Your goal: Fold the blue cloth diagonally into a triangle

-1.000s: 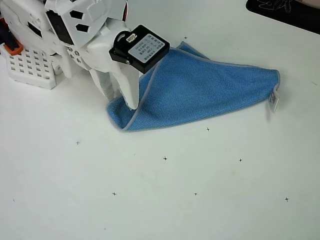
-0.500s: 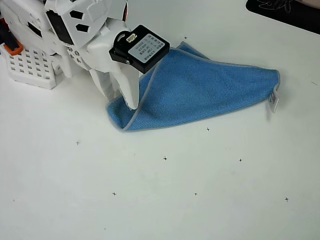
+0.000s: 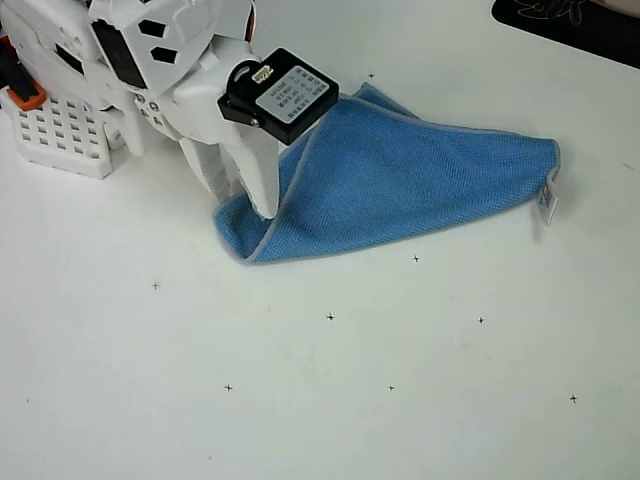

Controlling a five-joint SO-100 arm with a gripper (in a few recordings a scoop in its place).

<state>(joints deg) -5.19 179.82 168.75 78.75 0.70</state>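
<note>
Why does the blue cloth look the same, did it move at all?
No. The blue cloth sits where it was: its white tag and left corner keep their spots relative to the small cross mark on the table.

A white label [image 3: 287, 95] sits on the black camera box [image 3: 280, 97] on the arm's wrist; it carries several lines of dark print, too small to read. The white tag [image 3: 547, 203] at the cloth's [image 3: 400, 180] right corner perhaps bears a mark, but nothing legible. Small black crosses [image 3: 330, 317] dot the table [image 3: 320, 400].
</note>
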